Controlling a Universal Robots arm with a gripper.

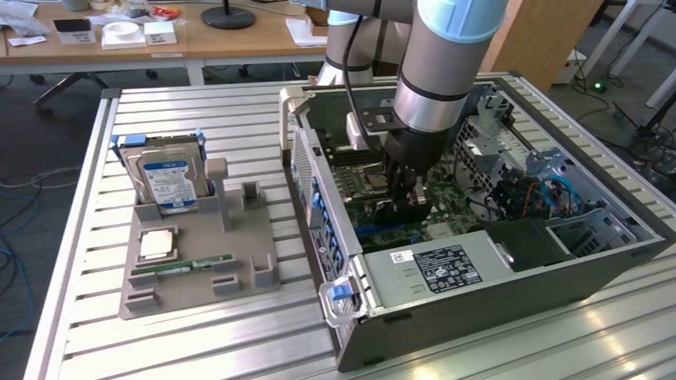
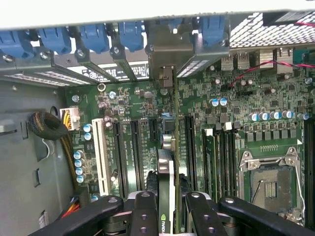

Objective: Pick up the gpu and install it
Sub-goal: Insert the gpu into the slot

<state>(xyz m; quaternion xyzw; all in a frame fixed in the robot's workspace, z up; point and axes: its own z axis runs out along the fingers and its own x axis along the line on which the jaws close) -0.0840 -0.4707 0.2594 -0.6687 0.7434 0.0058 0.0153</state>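
My gripper (image 1: 408,207) reaches down into the open computer case (image 1: 349,317), over the green motherboard (image 1: 370,170). It is shut on the gpu (image 1: 400,215), a thin dark card held upright. In the wrist view the gpu (image 2: 167,167) shows edge-on between the two black fingers (image 2: 143,211) of the gripper (image 2: 172,209), with a green logo on its near face. The card runs along the motherboard (image 2: 236,123), in line with the long black expansion slots (image 2: 189,142). Its far end points at the silver bracket (image 2: 167,73) at the case's rear wall. Whether it is seated in a slot I cannot tell.
A grey fixture tray (image 1: 195,289) at the exterior view's left holds a hard drive (image 1: 169,178), a RAM stick (image 1: 195,265) and a CPU chip (image 1: 158,244). Blue slot latches (image 2: 93,37) line the case's rear wall. An empty CPU socket (image 2: 268,179) lies beside the slots.
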